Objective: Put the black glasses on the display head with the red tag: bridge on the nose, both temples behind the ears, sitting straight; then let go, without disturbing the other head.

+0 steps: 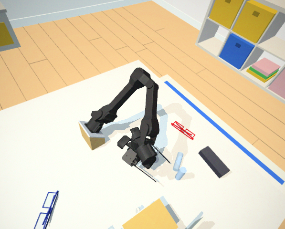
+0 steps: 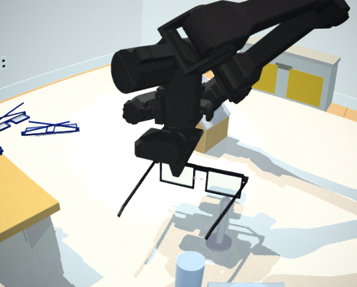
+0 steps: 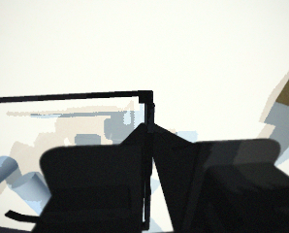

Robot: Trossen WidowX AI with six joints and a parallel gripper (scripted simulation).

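My gripper (image 2: 173, 170) (image 1: 140, 163) (image 3: 146, 127) is shut on the black glasses (image 2: 206, 181) (image 3: 67, 97) at the frame's top edge, beside one lens. It holds them in the air above the white table, lenses upright, both temples open and slanting down toward the exterior camera. In the top view only the temples (image 1: 147, 174) show from under the wrist. A thin grey post on a round base (image 2: 219, 241) stands below the far lens. I cannot make out a display head or a red tag in any view.
Two light blue cylinders (image 1: 178, 160) (image 1: 181, 172) are near the gripper; one shows close in the exterior view (image 2: 189, 268). A dark block (image 1: 213, 161), red glasses (image 1: 183, 130), blue glasses (image 1: 47, 209) (image 2: 49, 128) and a yellow-topped table (image 1: 150, 216) (image 2: 11, 197) lie around. The arm's wooden base (image 1: 94, 141) is behind.
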